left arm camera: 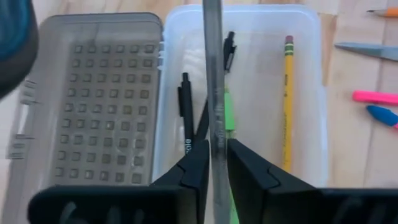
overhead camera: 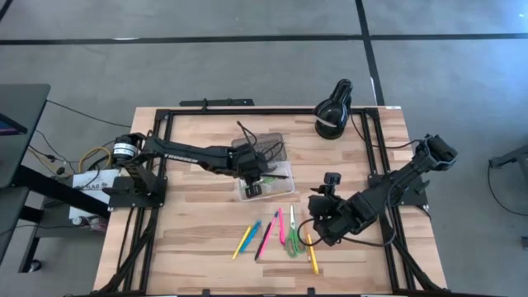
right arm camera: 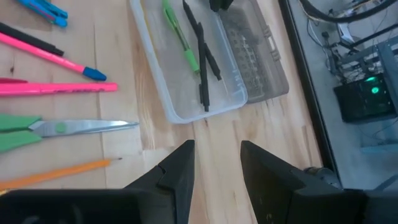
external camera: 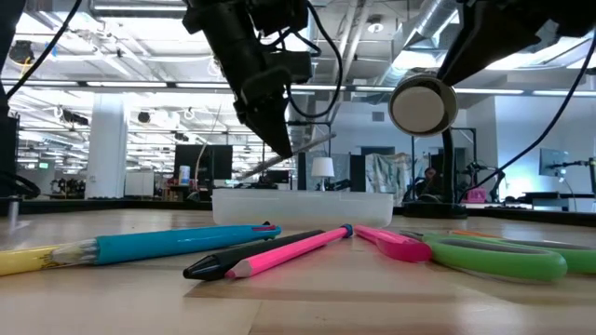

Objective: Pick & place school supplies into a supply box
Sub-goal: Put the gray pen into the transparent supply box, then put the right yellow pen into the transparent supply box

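Observation:
The supply box, a clear tray [overhead camera: 268, 183] with its grey dotted lid [left arm camera: 99, 99] folded open beside it, lies mid-table. In the tray lie a yellow pencil [left arm camera: 288, 99], black pens [left arm camera: 185, 112] and a green pen [left arm camera: 227, 118]. My left gripper [left arm camera: 213, 149] hangs over the tray, shut on a thin grey pen [external camera: 279, 160]. More supplies lie on the wood nearer the table's near edge: a blue pen, a yellow pen [overhead camera: 245, 241], pink pens [overhead camera: 268, 235], green-handled scissors [overhead camera: 292, 235] and an orange pencil [overhead camera: 312, 254]. My right gripper [right arm camera: 214, 158] hovers open beside them. My left gripper pinches the grey pen near its middle [left arm camera: 214, 134] between its two fingers, coming from above and pointing down. The pen is lifted clear above the tray [external camera: 303, 207] and slants, one end higher than the other.
A black round lamp-like object [overhead camera: 332, 111] stands at the table's far right side, behind the box. Black cables trail from both arms. Bare wood lies to the left of the box and along the near edge. Beyond the far edge the low view shows only the room.

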Available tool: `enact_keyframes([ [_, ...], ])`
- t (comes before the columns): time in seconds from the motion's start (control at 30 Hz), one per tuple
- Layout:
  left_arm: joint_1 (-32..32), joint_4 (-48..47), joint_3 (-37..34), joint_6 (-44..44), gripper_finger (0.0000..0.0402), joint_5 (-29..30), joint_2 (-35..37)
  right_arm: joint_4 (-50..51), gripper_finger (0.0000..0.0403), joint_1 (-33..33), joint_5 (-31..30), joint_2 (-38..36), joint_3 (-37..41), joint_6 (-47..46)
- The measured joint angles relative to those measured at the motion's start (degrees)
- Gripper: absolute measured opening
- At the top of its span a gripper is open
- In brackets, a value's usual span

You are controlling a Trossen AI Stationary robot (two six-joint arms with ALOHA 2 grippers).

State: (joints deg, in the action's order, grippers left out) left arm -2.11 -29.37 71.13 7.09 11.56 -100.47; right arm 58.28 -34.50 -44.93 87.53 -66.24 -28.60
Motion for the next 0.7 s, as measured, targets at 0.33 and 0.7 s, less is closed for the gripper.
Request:
enact_keyframes([
  [0.33,0.2,0.7,0.0,-4.2,0.0124,2.6,0.0,-2.3,0.0124,0.0,2.0,0.4,0.0,-11.7],
  [0.7,8.8,-7.0,0.0,-9.7,0.0133,2.7,0.1,-6.7,0.0124,-1.5,18.9,7.3,0.0,-27.3],
])
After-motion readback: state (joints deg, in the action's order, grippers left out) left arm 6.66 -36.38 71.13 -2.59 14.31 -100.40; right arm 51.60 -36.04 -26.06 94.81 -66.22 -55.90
